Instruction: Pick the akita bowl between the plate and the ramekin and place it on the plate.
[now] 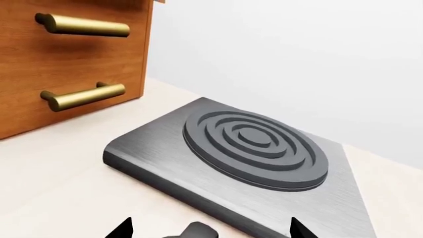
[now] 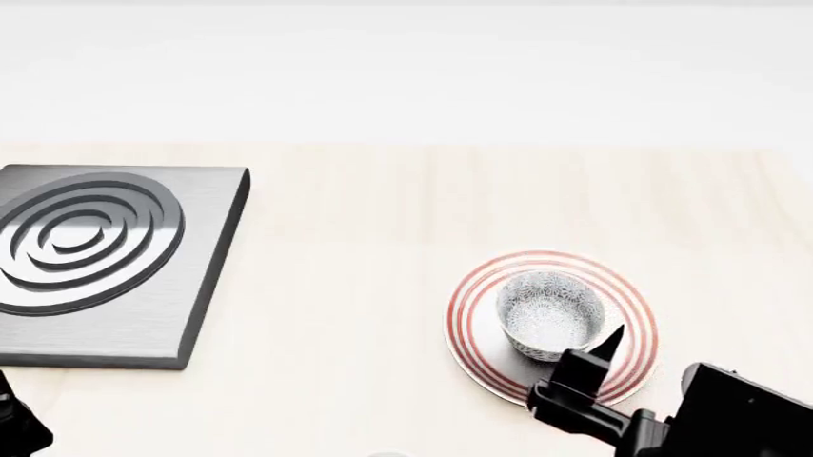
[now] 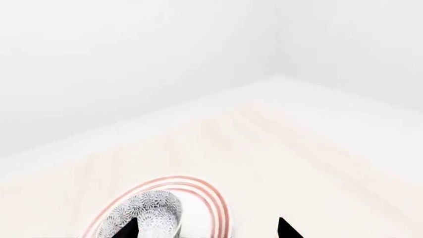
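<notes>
The speckled akita bowl [image 2: 549, 313] lies tipped on the red-ringed plate [image 2: 478, 295], a little toward its far side. My right gripper [image 2: 595, 354] hovers over the plate's near right rim, just beside the bowl, open and holding nothing. From the right wrist, the bowl [image 3: 142, 214] sits on the plate [image 3: 213, 204] by one fingertip of the open right gripper [image 3: 208, 229]. The left gripper [image 1: 211, 230] is open and empty, low over the counter beside the stove plate. The ramekin is out of view.
A grey stove plate [image 2: 204, 286] with raised concentric rings lies at the counter's left, also seen from the left wrist [image 1: 165, 148]. Beyond it is a wooden cabinet [image 1: 79, 59] with brass handles. A white wall runs along the back of the counter.
</notes>
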Tool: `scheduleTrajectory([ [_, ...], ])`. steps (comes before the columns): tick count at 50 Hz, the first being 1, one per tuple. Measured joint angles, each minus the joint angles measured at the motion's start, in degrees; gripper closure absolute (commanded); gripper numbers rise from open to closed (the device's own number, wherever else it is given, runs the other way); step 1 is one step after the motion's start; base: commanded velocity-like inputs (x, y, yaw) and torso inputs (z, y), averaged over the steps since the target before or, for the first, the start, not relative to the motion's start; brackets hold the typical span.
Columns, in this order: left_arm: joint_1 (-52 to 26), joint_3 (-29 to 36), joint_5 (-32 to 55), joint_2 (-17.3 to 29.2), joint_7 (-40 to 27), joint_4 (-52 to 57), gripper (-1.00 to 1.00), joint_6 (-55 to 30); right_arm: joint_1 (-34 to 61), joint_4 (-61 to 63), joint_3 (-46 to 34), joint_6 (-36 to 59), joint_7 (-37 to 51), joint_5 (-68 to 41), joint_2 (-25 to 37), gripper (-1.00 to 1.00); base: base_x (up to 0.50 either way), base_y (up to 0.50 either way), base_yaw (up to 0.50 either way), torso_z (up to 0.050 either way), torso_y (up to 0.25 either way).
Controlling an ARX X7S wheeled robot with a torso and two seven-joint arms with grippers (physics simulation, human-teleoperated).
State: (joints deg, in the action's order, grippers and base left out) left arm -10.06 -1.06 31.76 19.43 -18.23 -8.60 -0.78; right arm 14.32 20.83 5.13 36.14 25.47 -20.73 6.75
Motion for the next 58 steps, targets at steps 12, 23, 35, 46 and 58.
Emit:
scheduleTrajectory([
  [12,0.05,0.04,0.11,0.09,-0.15,0.33,-1.00,0.14,-2.30,1.49,-0.41,-3.49,0.70,1.27,1.13,-1.00,0.00,0.00,0.00,0.000,0.000],
  [23,0.35,0.01,0.46,0.27,-0.39,1.43,-1.00,0.01,-3.75,4.03,0.05,-4.92,1.63,1.90,2.55,-1.00,0.00,0.00,0.00,0.000,0.000],
  [35,0.96,-0.22,1.32,0.67,-0.94,3.69,-1.00,-0.58,-4.64,6.43,0.92,-4.61,2.57,1.44,3.71,-1.00,0.00,0.00,0.00,0.000,0.000],
  [46,2.04,-0.79,2.82,1.39,-1.62,7.24,-1.00,-1.55,-5.06,8.67,1.89,-3.26,3.40,0.38,4.63,-1.00,0.00,0.00,0.00,0.000,0.000],
  [58,3.31,-1.37,4.45,2.27,-2.32,11.28,-1.00,-2.58,-5.51,11.69,2.75,-1.43,4.33,-0.73,5.72,-1.00,0.00,0.00,0.00,0.000,0.000],
])
